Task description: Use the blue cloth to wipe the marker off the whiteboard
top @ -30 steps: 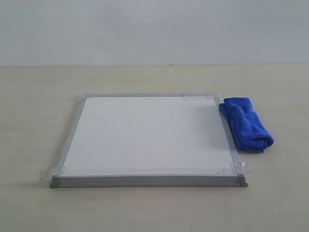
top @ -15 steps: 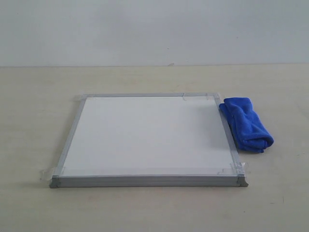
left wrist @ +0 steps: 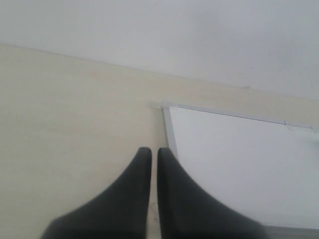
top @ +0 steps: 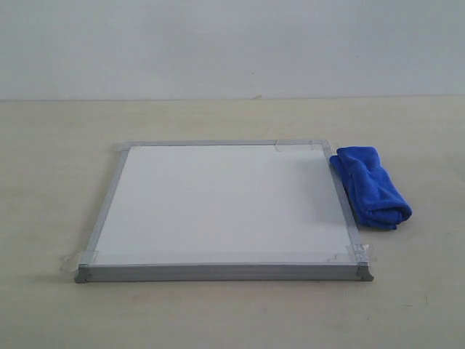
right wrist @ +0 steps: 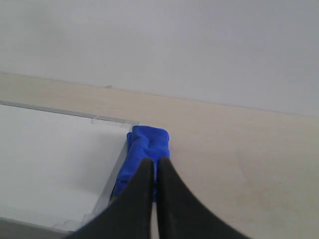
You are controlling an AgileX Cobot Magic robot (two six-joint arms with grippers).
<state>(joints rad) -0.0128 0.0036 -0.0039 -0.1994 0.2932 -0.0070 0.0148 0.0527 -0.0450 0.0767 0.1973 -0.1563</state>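
Observation:
The whiteboard (top: pixel 221 207) lies flat on the table, silver-framed, with clear tape at its corners. No red marker line shows on its white surface in any view. The blue cloth (top: pixel 370 186) lies folded on the table against the board's right edge. Neither arm shows in the exterior view. My left gripper (left wrist: pixel 154 152) is shut and empty, hanging above the table beside the board's left frame (left wrist: pixel 169 130). In the right wrist view, my right gripper (right wrist: pixel 153 162) is shut and empty, held above the table with the blue cloth (right wrist: pixel 144 152) just beyond its tips.
The pale wooden table (top: pixel 65 153) runs back to a plain white wall (top: pixel 232 43). Bare tabletop surrounds the board on its left, front and far right.

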